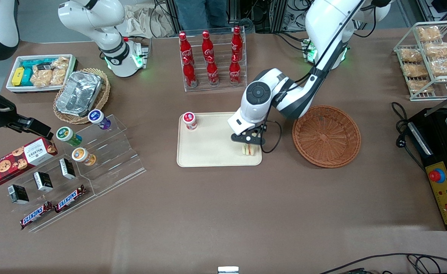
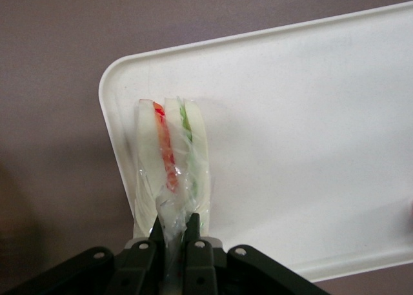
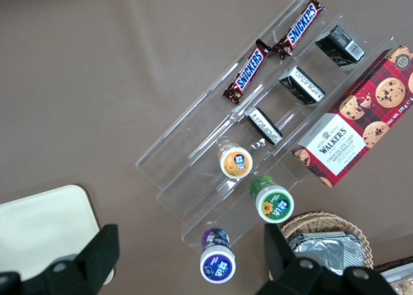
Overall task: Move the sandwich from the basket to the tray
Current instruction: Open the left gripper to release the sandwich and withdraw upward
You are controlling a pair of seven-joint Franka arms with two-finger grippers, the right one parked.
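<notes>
The sandwich (image 1: 248, 149) is a plastic-wrapped wedge of pale bread with red and green filling. It stands on its edge on the cream tray (image 1: 208, 146), in the tray's corner nearest the front camera and toward the basket. My left gripper (image 1: 248, 143) is right above it, shut on the wrap at its top end. In the left wrist view the black fingers (image 2: 192, 227) pinch the sandwich (image 2: 169, 166) over the tray corner (image 2: 290, 127). The reddish-brown wicker basket (image 1: 326, 136) lies empty beside the tray, toward the working arm's end.
A red-lidded cup (image 1: 189, 120) stands on the tray's corner farthest from the camera. A clear rack of red cola bottles (image 1: 212, 57) stands farther back. A clear stepped stand (image 1: 94, 152) with cups and snacks lies toward the parked arm's end. A black appliance (image 1: 442, 160) sits past the basket.
</notes>
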